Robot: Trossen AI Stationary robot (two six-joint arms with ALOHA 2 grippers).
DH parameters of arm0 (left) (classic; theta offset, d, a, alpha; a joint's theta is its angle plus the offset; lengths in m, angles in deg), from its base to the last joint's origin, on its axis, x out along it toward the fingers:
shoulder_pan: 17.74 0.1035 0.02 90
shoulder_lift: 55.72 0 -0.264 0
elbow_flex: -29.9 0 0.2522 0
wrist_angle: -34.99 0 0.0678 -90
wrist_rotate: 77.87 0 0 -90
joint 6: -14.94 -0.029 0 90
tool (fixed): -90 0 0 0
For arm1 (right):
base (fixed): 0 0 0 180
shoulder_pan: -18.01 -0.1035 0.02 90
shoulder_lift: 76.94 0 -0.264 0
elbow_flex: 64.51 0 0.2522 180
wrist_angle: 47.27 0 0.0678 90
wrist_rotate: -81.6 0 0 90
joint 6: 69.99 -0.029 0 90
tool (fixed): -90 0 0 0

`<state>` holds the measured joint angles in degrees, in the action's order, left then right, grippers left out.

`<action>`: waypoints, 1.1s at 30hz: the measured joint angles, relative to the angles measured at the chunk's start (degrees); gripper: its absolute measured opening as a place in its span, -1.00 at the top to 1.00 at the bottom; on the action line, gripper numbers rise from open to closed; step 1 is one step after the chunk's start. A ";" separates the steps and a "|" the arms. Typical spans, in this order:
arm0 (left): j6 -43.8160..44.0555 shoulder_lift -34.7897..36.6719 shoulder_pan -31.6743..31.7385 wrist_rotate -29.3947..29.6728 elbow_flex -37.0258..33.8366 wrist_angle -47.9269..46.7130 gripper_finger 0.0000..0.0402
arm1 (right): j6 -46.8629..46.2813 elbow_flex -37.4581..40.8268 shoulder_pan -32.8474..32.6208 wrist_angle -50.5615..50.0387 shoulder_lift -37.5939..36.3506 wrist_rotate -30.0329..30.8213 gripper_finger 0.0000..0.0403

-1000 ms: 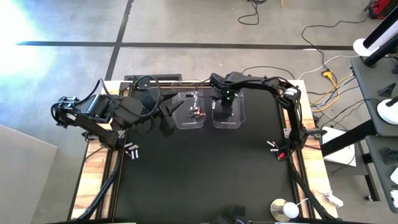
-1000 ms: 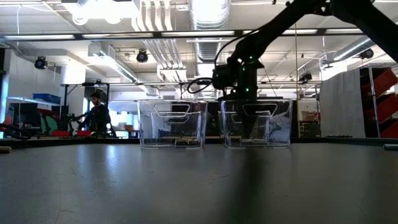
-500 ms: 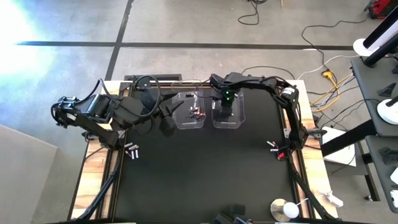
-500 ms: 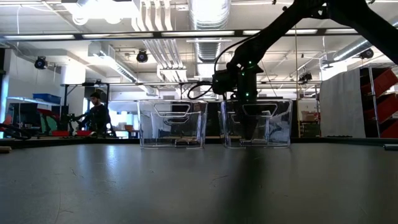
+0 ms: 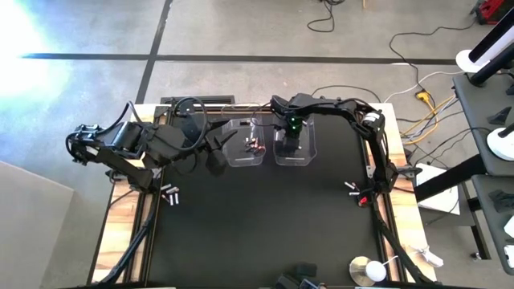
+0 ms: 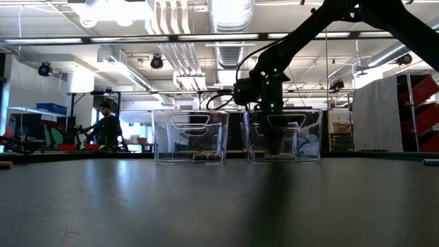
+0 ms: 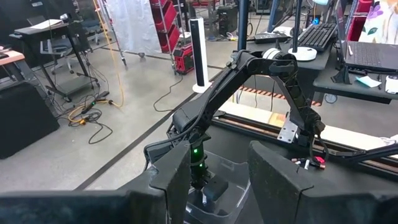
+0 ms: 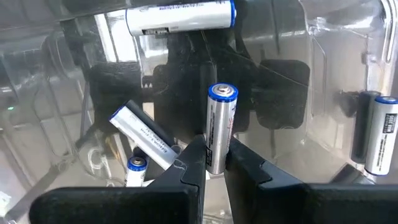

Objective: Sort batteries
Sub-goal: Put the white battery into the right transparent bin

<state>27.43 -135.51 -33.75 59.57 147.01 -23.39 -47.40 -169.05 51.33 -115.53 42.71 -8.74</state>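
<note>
My right gripper point(image 8: 214, 165) reaches down into the right clear tub point(image 5: 295, 146), shut on a white battery with a blue end point(image 8: 221, 124). Several more white batteries point(image 8: 144, 138) lie on that tub's floor. The left clear tub point(image 5: 243, 144) holds dark, reddish batteries point(image 5: 255, 145). In the low view the right gripper point(image 6: 274, 140) stands inside the right tub point(image 6: 302, 136). My left gripper point(image 7: 219, 180) is open and hovers beside the left tub's left side point(image 5: 217, 152), touching nothing. My right gripper pinches the white battery between its two fingers point(image 8: 193, 158). The battery lies along the fingers, and its blue-capped end point(image 8: 222, 92) points up toward the wrist. The fingers come from above, pointing down into the tub. I cannot tell whether the other end touches the tub floor.
Both tubs stand side by side near the table's far edge. A few loose batteries lie near the left edge point(image 5: 169, 193) and near the right edge point(image 5: 353, 189). The black mat point(image 5: 265, 225) stretches toward the near edge. A person point(image 6: 106, 123) shows far behind the table.
My right gripper has moved down into the right tub and then kept still, staying shut on the battery.
</note>
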 joint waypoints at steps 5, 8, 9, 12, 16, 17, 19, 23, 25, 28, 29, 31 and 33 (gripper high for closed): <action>0.02 0.00 0.00 0.00 0.00 0.00 0.31 | 1.42 0.04 0.00 0.02 0.00 -0.01 0.83; 0.02 0.00 0.00 0.00 0.00 0.00 0.31 | 1.48 0.04 0.00 0.00 0.00 0.00 0.83; 0.02 0.00 0.00 -0.02 0.00 0.00 0.31 | 1.51 0.07 0.00 0.00 0.00 0.00 0.83; 0.01 0.00 0.00 -0.02 0.00 0.04 0.31 | 1.48 0.09 0.00 0.02 0.01 0.00 0.83; 0.00 -0.39 0.00 -0.04 0.02 2.67 0.31 | 1.48 0.09 0.00 0.02 0.04 0.00 0.79; -0.29 -0.43 0.00 -0.07 0.02 2.79 0.31 | 1.48 0.11 0.00 0.02 0.04 0.02 0.76; -1.47 -0.65 0.00 -0.06 0.02 2.54 0.31 | 1.46 0.11 0.00 0.02 0.04 0.02 0.71; -1.75 -0.74 -0.04 -0.05 0.02 2.40 0.31 | 1.46 0.14 0.00 0.00 0.07 0.18 0.64; -1.22 -0.27 -0.53 -0.03 0.02 0.92 0.31 | 1.46 0.15 0.00 -0.11 0.00 0.41 0.62; 3.15 0.85 -1.45 -0.07 0.06 -6.25 0.31 | 1.46 0.31 -0.02 -0.57 -1.03 0.57 0.59; 6.24 1.09 -1.71 -0.14 0.08 -10.20 0.31 | 1.46 0.38 -0.04 -0.75 -1.74 0.68 0.57; 14.20 1.20 -2.00 -0.22 0.09 -19.11 0.31 | 1.44 0.47 -0.26 -1.70 -3.98 0.76 0.55; 22.62 1.08 -2.21 -1.38 0.06 -28.35 0.31 | 1.44 -0.34 -0.45 -2.02 -7.26 0.74 0.51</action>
<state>50.05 -134.43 -35.96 58.19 147.07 -51.74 -45.96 -169.39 50.88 -117.55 35.45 -8.00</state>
